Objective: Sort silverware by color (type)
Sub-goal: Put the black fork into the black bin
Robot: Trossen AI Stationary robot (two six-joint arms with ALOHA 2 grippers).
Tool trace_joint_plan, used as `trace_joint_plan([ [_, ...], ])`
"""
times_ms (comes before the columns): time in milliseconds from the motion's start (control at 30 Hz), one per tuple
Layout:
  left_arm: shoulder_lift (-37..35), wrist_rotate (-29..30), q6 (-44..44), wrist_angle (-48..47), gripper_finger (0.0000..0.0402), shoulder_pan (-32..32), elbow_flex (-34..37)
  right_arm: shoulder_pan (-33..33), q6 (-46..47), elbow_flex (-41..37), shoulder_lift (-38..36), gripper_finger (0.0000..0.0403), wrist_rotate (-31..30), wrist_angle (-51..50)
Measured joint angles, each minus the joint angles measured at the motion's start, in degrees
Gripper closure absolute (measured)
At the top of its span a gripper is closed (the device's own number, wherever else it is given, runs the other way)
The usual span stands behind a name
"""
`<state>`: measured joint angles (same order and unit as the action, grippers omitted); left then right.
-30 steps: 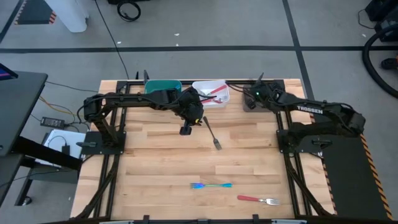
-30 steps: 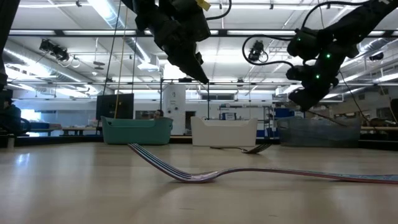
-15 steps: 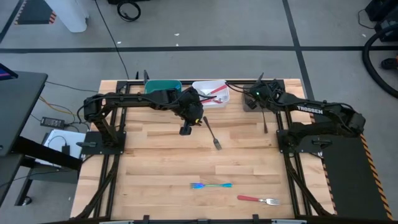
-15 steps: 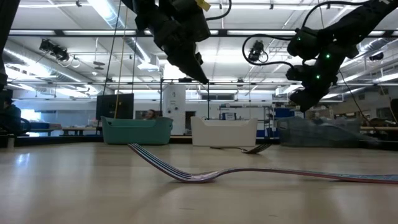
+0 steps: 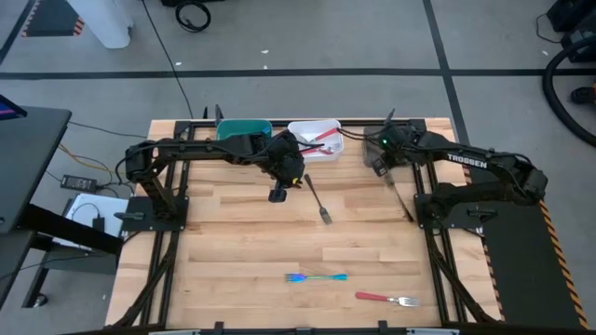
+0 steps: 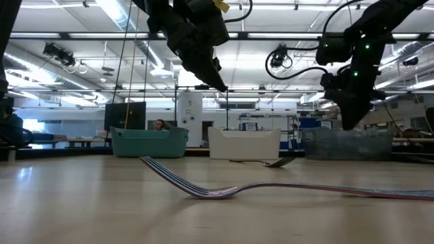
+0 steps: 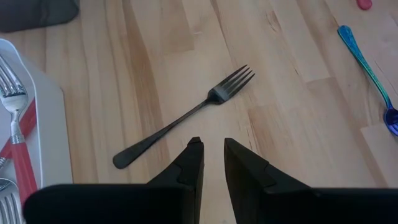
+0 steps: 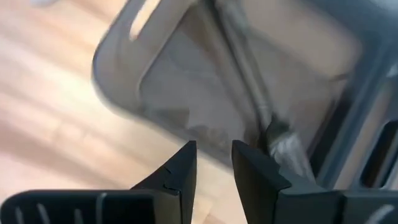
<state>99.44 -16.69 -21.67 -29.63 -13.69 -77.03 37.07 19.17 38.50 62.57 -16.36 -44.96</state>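
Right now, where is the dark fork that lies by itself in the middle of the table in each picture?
High view: the dark fork lies mid-table, just beside the left gripper.
Low view: far back, low on the table in front of the white bin, the dark fork shows small.
Left wrist view: the dark fork lies slanted just beyond the fingertips.
Right wrist view: not in it.
Shared landmark: the white bin.

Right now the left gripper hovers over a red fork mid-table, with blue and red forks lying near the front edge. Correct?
Not quite. The fork under the left gripper is dark grey-black, not red; the left wrist view shows it. The rest holds: a blue fork and a red fork lie near the front edge.
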Motion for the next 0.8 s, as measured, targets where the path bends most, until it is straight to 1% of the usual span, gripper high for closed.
trace_joint_plan([
  [67,0.0,0.0,0.0,0.0,0.0338,0.0,0.0,-0.9,0.8,0.0,0.0,0.0292,1.5,-1.7],
  [200,0.0,0.0,0.0,0.0,0.0338,0.0,0.0,-3.4,3.4,0.0,0.0,0.0291,1.9,-2.4],
  [300,0.0,0.0,0.0,-0.1,0.0338,0.0,0.0,-5.7,5.6,0.0,-0.1,0.0291,4.8,-3.6],
  [433,0.0,0.0,0.0,-0.7,0.0338,0.0,0.0,-9.3,11.2,0.0,-0.1,0.0291,9.4,-10.7],
  [533,0.0,0.0,0.0,-1.1,0.0338,0.0,0.0,-13.4,17.3,0.0,-0.1,0.0291,10.5,-17.7],
  [633,0.0,0.0,0.0,-1.2,0.0338,0.0,0.0,-18.5,24.1,0.0,-0.1,0.0291,10.5,-22.1],
  [700,0.0,0.0,0.0,-1.2,0.0338,0.0,0.0,-22.3,28.0,-0.1,-0.1,0.0291,10.5,-22.7],
  [800,0.0,0.0,0.0,-1.2,0.0338,0.0,0.0,-27.3,32.4,-1.6,-0.1,0.0291,10.6,-19.9],
])
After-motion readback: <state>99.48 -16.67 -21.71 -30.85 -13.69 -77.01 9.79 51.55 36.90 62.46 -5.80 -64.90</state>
